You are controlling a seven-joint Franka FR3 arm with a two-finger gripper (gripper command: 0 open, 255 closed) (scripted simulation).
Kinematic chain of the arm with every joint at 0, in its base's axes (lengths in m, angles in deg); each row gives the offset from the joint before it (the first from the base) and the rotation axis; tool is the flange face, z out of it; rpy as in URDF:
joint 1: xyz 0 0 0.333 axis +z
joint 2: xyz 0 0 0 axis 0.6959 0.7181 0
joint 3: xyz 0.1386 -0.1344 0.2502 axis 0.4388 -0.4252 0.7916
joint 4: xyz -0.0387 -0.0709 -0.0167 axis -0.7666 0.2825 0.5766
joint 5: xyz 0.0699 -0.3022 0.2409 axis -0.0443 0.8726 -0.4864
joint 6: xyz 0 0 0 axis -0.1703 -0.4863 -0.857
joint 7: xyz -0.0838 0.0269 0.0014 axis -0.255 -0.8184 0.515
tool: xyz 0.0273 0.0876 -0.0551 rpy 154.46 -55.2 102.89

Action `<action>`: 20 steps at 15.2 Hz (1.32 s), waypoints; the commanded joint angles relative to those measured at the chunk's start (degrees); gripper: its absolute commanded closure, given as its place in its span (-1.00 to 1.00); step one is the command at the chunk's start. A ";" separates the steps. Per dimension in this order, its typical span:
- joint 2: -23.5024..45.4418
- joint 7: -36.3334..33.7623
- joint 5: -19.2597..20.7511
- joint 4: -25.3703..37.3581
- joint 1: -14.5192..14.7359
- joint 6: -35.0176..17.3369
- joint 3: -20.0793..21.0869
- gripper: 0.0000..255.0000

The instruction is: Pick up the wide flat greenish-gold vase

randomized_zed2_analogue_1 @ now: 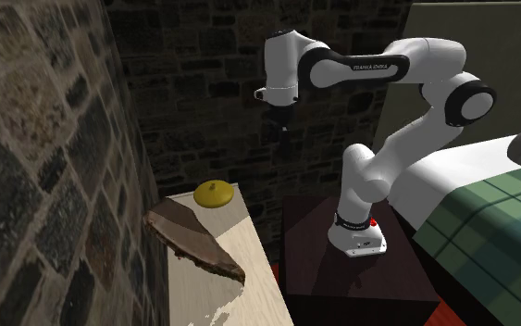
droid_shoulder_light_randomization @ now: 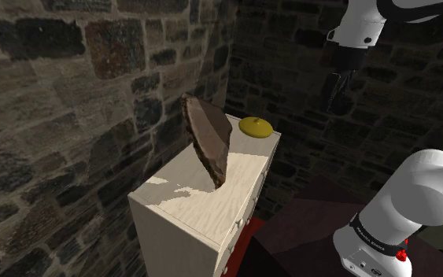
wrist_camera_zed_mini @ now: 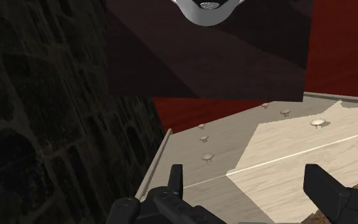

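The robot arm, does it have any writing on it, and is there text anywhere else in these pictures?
"FRANKA EMIKA": light letters on the arm, along its dark upper link, second exterior view.
Light lettering on the dark ring near its base, shoulder view: too small to read.
Nothing else carries text.

Dark stone walls point(droid_shoulder_light_randomization: 70, 94); pale wood dresser point(droid_shoulder_light_randomization: 196, 208); red floor point(wrist_camera_zed_mini: 343, 44); green plaid bed point(randomized_zed2_analogue_1: 489, 236).

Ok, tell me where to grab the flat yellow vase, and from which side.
Come straight down with the open pincer and close on the small neck atop the vase: its body is a wide, low dome, likely too broad to span, and the stone wall crowds its side.
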 commanded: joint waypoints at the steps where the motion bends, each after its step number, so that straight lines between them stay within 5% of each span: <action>1: 0.00 0.00 0.00 0.00 0.00 0.00 0.00 -1.00; 10: 16.94 0.95 2.27 2.16 -1.04 -16.33 -0.30 -1.00; 20: 38.08 0.98 4.94 12.09 -2.14 -29.30 -0.59 -1.00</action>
